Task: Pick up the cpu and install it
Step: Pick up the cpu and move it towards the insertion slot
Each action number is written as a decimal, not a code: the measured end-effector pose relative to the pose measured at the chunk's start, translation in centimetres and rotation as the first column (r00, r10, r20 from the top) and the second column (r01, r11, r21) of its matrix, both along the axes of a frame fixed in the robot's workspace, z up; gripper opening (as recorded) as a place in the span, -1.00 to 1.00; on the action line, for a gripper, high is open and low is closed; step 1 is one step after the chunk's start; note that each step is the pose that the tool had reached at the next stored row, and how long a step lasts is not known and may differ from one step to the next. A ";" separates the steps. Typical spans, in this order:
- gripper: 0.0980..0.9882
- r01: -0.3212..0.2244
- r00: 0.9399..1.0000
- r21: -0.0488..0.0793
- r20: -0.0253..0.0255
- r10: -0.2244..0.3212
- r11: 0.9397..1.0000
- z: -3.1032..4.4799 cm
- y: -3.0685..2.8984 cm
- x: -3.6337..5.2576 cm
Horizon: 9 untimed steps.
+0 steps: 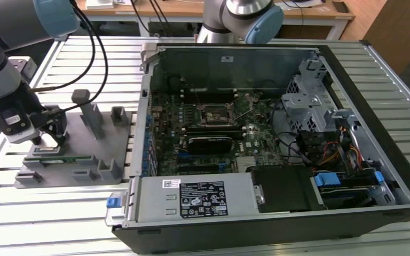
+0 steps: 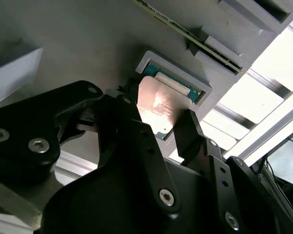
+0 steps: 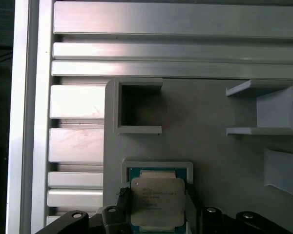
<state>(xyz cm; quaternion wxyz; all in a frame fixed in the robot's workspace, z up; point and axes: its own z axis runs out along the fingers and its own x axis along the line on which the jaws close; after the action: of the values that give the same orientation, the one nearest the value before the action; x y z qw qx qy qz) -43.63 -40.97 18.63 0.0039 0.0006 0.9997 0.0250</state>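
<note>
While the gripper (image 2: 158,111) is pinching the cpu (image 2: 158,103) between its fingertips, seated in the tray (image 2: 88,44) pocket (image 2: 198,83) below, the thin edge hold is risking tilting, slipping or snagging on the rim.

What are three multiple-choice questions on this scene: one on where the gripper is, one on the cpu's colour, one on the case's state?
1. Where is the gripper?
A) over the grey holder
B) inside a drawer
C) on a shelf

2. The cpu has a top that is:
A) green
B) silvery
C) black

3. The case is:
A) closed
B) open
C) wrapped

Answers:
1 A, it hangs over the holder on the exterior view's left.
2 B, it shines pale silver in both wrist views.
3 B, the board lies in plain sight.
</note>
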 end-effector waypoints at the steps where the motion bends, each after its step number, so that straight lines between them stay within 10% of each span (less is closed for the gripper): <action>1: -0.02 0.000 1.000 0.000 0.000 0.000 1.000 0.08 0.00 -0.01; 9: -0.02 0.000 1.000 0.000 0.000 0.000 1.000 1.02 0.00 -0.01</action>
<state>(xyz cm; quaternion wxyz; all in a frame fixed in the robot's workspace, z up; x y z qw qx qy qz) -43.64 -40.97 19.65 0.0038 0.0006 0.9997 0.0249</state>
